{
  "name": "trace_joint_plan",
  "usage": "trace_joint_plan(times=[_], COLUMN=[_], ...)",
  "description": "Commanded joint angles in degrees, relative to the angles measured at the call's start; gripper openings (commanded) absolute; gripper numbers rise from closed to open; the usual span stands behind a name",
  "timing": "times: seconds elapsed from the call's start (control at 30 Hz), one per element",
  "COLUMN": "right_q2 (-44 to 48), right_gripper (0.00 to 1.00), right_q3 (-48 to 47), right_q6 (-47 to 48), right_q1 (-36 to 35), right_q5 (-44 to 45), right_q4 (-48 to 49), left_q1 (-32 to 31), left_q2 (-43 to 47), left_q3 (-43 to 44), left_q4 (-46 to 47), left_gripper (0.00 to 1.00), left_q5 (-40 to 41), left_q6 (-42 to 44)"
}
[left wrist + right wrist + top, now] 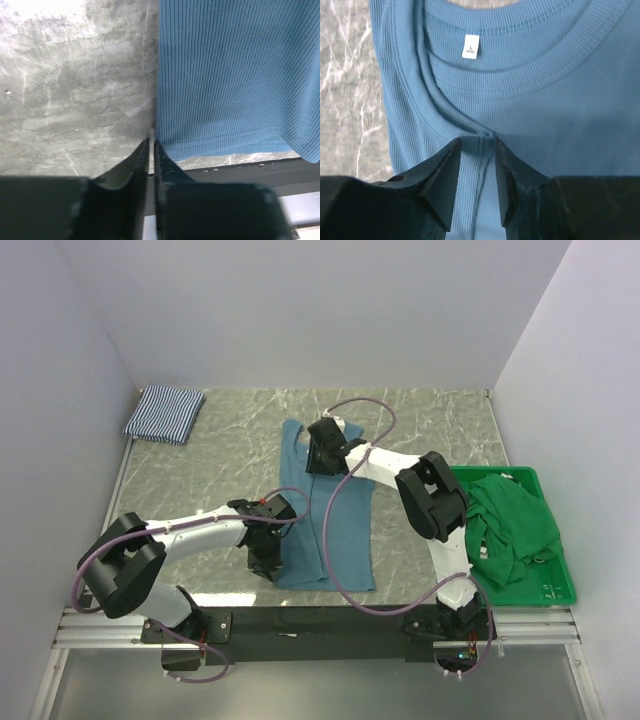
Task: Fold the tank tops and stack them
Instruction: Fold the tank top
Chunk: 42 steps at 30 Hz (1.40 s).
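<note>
On the table (220,460): teal tank top (335,530), spread out.
My left claw (151,141): pinched shut on its hem corner.
My right claw (476,142): open, astride a neckline fold.

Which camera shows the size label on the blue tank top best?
Right wrist view: the white label sits sharp inside the neckline. Top external shows the blue tank top, label unseen; left wrist shows only its hem.

1. Teal top (335,520): ribbed, lies flat lengthwise mid-bench, neck at the far end, hem near the front edge; white size tag inside the neck, cloth ridged just below the neckline.
2. Striped top (165,413): folded rectangle, far left corner.
</note>
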<state>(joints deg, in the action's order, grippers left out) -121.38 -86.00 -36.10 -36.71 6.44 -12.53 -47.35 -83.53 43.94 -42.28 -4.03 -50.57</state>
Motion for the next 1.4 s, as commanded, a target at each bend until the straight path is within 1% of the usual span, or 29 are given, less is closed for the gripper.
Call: trace_joint_plan(times=[0.0,0.03,0.07,0.13,0.17,0.23,0.37,0.47,0.73,0.83,0.87,0.93,0.97,1.03,1.07,1.13,1.2,1.23,1.3,1.37], right_q2=[-0.96,-0.87,-0.96,-1.05,-1.22,-1.31,-0.26,0.71,2.11,2.82,3.17,4.31,4.83,6.5,7.03,8.88,10.45,10.99,12.48,13.62], right_gripper=[0.4,0.39,0.34,0.28,0.22,0.15,0.05,0.02,0.01,0.06,0.15,0.27,0.36,0.42,0.45,0.47,0.48,0.48,0.48,0.48], right_q3=[-2.86,-2.69,-2.34,-2.51,-2.68,-2.69,-1.37,-1.1,-0.84,0.21,0.65,1.18,1.44,1.45,1.45,1.53,1.8,1.97,2.5,3.64], right_q6=[0.76,0.68,0.59,0.5,0.41,0.33,-0.11,-0.38,-0.11,-0.11,-0.03,-0.03,0.15,0.41,0.59,0.76,0.85,0.85,0.33,-0.37], right_q1=[0.5,0.58,0.5,0.59,0.67,0.76,1.46,2.16,3.13,3.22,3.14,3.22,3.22,3.22,3.22,3.22,3.31,3.4,3.83,4.36], right_q5=[1.03,0.95,0.86,0.6,0.77,0.86,1.3,1.74,0.95,-0.02,-0.19,-0.46,-0.63,-0.64,-0.38,-0.02,0.42,0.85,1.73,1.82], right_q4=[1.72,1.99,2.6,2.87,2.69,2.69,4.09,4.36,4.71,5.15,5.5,5.68,5.51,5.07,4.46,4.01,3.48,2.79,2.08,1.37], left_q1=[-0.2,-0.28,-0.28,-0.28,-0.28,-0.28,-0.02,0.42,0.95,1.12,1.38,2.0,3.22,5.16,7.08,8.15,8.24,8.07,7.02,5.18], left_q2=[-0.41,-0.41,-0.58,-0.67,-0.67,-0.67,-0.41,-0.23,1.17,2.4,2.49,3.36,3.72,6.08,6.96,9.42,10.13,10.05,9.0,6.72], left_q3=[-0.17,-0.09,0.09,0.09,0.09,0.0,0.0,-0.17,0.09,1.32,1.58,2.81,3.25,4.48,5.44,6.68,8.25,8.52,8.79,8.35], left_q4=[0.18,0.1,-0.25,-0.26,-0.34,-0.43,-0.96,-0.87,-1.75,-2.54,-3.33,-4.38,-5.0,-6.23,-6.58,-6.24,-3.96,-0.38,2.98,7.2], left_gripper=[0.11,0.08,0.01,0.0,0.01,0.0,0.0,0.01,0.0,0.01,0.01,0.06,0.12,0.18,0.22,0.23,0.25,0.25,0.26,0.24], left_q5=[-0.8,-0.8,-0.71,-0.71,-0.63,-0.45,-0.45,-0.89,-0.8,-0.28,0.07,1.57,2.44,3.24,3.15,2.72,-0.08,-2.71,-4.31,-5.63], left_q6=[-0.23,-0.15,-0.23,-0.15,-0.15,-0.06,0.03,0.2,0.38,0.38,0.29,0.38,0.38,0.64,0.91,0.91,0.38,-0.23,-1.37,-3.3])
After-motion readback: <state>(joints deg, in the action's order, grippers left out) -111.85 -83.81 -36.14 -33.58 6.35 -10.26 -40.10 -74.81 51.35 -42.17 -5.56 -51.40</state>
